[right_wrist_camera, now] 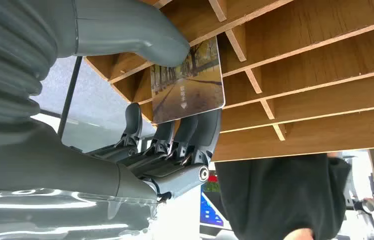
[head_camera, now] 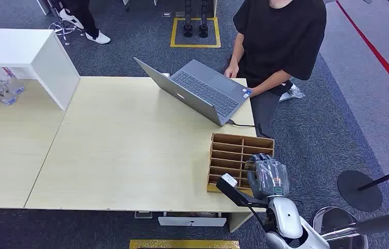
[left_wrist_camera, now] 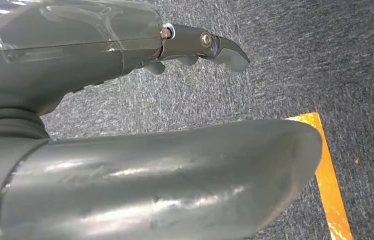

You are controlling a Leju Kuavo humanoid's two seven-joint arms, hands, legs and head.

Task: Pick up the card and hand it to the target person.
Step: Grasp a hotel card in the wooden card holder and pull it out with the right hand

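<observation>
The card (right_wrist_camera: 189, 82), printed with a tree-lined road, is pinched in my right hand (right_wrist_camera: 125, 150), thumb on its face and dark fingers (right_wrist_camera: 194, 130) behind it. It lies against the slots of the wooden organizer (right_wrist_camera: 314, 75). In the head view my right hand (head_camera: 268, 176) sits over the right side of the organizer (head_camera: 231, 153), at the table's near right corner. A person in a black shirt (head_camera: 280, 36) stands at the far side, hands at an open laptop (head_camera: 202, 91). My left hand (left_wrist_camera: 100, 45) hangs over grey carpet and holds nothing, fingers loosely extended.
The light wooden table (head_camera: 130, 155) carries a white box (head_camera: 31, 52) and water bottles (head_camera: 0, 83) at the far left. A laptop cable (head_camera: 244, 124) runs beside the organizer. A stanchion base (head_camera: 359, 189) stands on the carpet to the right. Another person's legs (head_camera: 83, 21) are at the back left.
</observation>
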